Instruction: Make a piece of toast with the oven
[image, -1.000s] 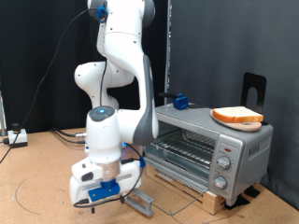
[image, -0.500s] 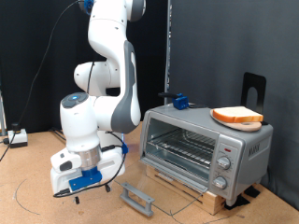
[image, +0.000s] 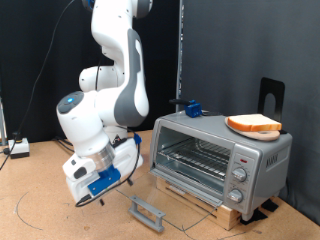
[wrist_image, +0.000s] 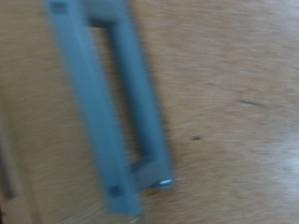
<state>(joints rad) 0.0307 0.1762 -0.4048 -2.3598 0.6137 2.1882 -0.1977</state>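
White arm's jaws (image: 84, 200) above table.

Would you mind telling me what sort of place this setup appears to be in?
Probably a robotics lab rather than a kitchen: the oven sits on a wooden table, black curtains hang behind, and cables trail at the exterior view's left.

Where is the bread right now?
In the exterior view's right, the piece of toast lies on a round board on top of the oven, far from the gripper, which hangs low at the left.
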